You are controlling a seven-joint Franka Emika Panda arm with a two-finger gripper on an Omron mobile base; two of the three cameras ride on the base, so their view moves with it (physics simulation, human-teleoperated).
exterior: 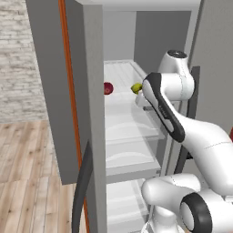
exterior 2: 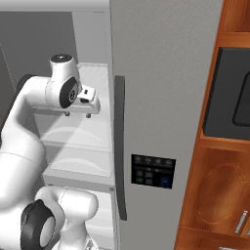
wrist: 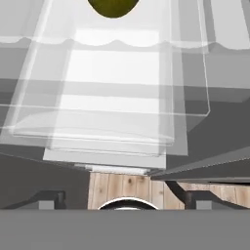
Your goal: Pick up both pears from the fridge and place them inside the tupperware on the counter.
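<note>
We read the gripper (wrist: 124, 197) jaws as standing wide apart, holding nothing, pointed down over the fridge shelves (wrist: 117, 112). Nearest pear (wrist: 113, 7) sits on the upper shelf, beyond the fingertips toward the view's top edge. Its long axis we cannot tell. A dark red fruit (exterior: 108, 88) lies farther left.

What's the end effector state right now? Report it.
End effector: open, holding nothing, above the fridge shelf, short of the pear.
</note>
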